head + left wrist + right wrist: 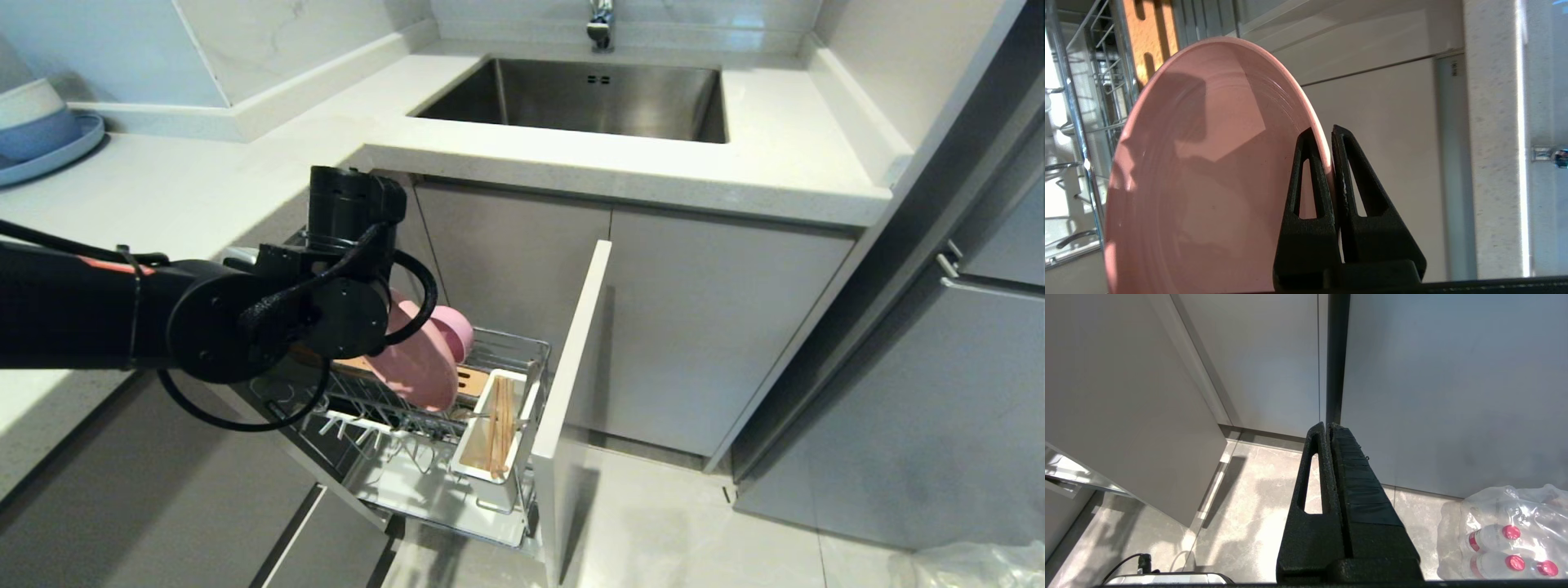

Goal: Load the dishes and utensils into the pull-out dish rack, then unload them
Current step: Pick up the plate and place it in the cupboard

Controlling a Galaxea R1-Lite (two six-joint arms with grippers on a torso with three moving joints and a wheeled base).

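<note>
Black arm housing hides most of the left pincer (1331,134) in the head view, along with the upper part of the matte pink round plate (420,367); the wrist view shows its two fingers clamped on the plate's rim, one on each face. That plate stands on edge over the chrome wire pull-out dish rack (384,416), just before the slotted wooden bar (469,380). Behind it a smaller pink bowl (455,327) peeks out. Thin light-wood chopsticks (498,425) stand in the white utensil holder (478,441). Off by the floor, the right pincer (1329,426) hangs closed on nothing, near shrink-wrapped bottles (1506,535).
</note>
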